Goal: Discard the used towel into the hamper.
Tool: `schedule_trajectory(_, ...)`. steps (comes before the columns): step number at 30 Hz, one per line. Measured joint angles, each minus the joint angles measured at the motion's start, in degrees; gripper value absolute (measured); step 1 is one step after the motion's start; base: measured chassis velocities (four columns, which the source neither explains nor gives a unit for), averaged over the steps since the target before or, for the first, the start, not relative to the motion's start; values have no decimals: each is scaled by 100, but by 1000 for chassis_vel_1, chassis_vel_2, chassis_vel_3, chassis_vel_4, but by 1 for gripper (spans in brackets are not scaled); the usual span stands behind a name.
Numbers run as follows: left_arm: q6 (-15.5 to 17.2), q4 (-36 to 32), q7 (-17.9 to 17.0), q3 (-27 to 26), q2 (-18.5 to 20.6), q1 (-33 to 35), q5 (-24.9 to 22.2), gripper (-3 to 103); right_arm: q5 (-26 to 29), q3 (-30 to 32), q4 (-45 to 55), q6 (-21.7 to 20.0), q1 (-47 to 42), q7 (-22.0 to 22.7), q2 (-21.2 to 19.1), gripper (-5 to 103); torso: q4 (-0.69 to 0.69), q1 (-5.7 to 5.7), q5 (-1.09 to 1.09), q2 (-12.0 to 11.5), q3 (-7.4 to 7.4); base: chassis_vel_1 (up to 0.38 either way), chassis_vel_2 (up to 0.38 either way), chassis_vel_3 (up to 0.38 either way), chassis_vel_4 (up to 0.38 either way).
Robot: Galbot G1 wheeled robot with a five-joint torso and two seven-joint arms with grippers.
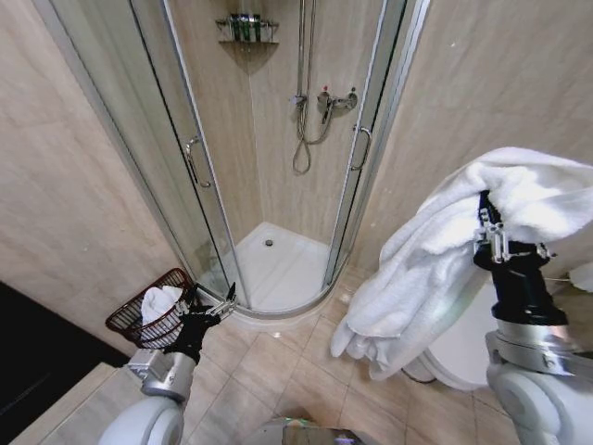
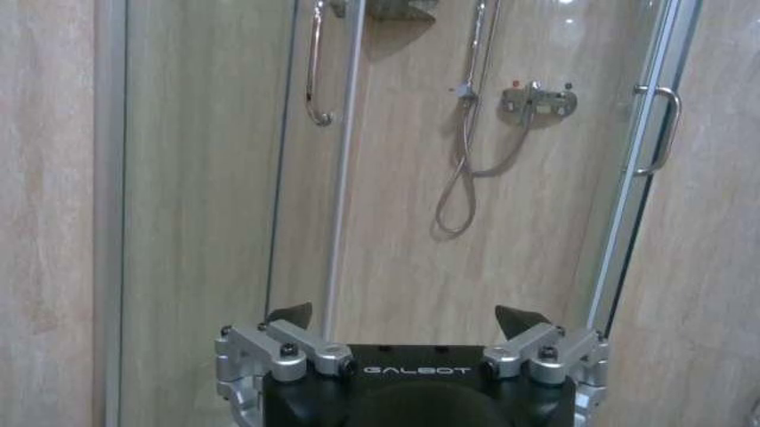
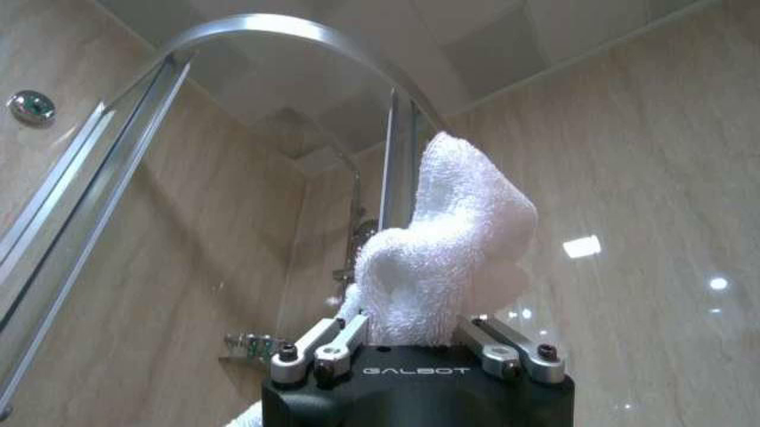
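The used towel (image 1: 435,269), white and thick, hangs in long folds from my right gripper (image 1: 488,215), which is raised high on the right and shut on its upper part. In the right wrist view a bunch of the towel (image 3: 446,240) stands up between that gripper's (image 3: 410,336) closed fingers. The hamper (image 1: 122,324), a small reddish-brown openwork basket, stands on the floor at the lower left against the wall, with a white cloth (image 1: 159,302) lying in it. My left gripper (image 1: 225,301) hovers low just right of the hamper, open (image 2: 404,317) and holding nothing.
A curved glass shower cabin (image 1: 278,185) with a white tray (image 1: 278,269) fills the corner ahead, its doors (image 2: 344,178) close in front of my left gripper. A white round fixture (image 1: 463,357) sits low on the right behind the towel. Tiled floor (image 1: 278,371) lies between the arms.
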Motion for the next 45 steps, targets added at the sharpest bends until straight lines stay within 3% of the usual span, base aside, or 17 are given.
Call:
schedule_trajectory(27, 0, 0, 0, 0, 0, 0, 0, 100, -66, -139, 1, 162, -65, -95, 119, 18, 0, 385, 0, 850, 466, 0, 0, 0, 0)
schedule_trajectory(45, 0, 0, 0, 0, 0, 0, 0, 100, 43, -147, 1, 345, -44, -110, 136, 18, 0, 389, 0, 858, 471, 0, 0, 0, 0)
